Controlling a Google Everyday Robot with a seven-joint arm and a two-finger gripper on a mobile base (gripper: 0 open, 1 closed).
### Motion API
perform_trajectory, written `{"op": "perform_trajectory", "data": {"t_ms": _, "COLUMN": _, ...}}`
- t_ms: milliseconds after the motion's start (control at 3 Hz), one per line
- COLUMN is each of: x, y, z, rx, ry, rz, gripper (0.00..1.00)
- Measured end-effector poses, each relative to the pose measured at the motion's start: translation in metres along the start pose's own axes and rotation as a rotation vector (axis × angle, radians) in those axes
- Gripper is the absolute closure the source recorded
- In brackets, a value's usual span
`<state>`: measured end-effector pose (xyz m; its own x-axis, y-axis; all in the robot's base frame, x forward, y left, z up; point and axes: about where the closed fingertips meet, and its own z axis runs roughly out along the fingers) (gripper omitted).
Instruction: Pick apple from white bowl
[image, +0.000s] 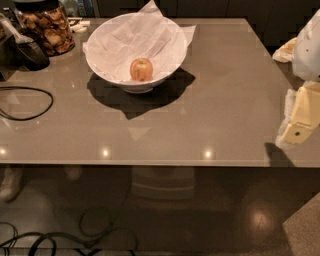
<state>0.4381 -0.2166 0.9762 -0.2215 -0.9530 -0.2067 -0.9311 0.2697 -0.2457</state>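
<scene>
Now, from left: a glass jar of brown snacks, a black cable loop, the apple lying in the white bowl on crinkled paper, and, at the table's right edge, my arm's cream gripper, angled down-left, well apart from the bowl, open.

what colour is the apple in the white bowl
The apple is yellow-orange with a reddish blush, camera view; the claw is at far right.

Glass snack jar sat at 11 o'clock, dark scoop touching it, black cable at 9, gripper at 3
</scene>
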Motion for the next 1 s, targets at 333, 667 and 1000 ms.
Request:
{"op": "perform_trajectory", "data": {"t_ms": 333, "x": 0.000, "y": 0.000, "z": 0.000, "rx": 0.000, "ry": 0.000, "rz": 0.000, "gripper": 0.00}}
{"op": "perform_trajectory", "data": {"t_ms": 667, "x": -0.024, "y": -0.021, "z": -0.005, "rx": -0.010, "ry": 0.003, "rz": -0.027, "gripper": 0.00}}
{"op": "perform_trajectory", "data": {"t_ms": 1000, "x": -0.069, "y": -0.060, "z": -0.009, "rx": -0.005, "ry": 0.009, "rz": -0.081, "gripper": 0.00}}
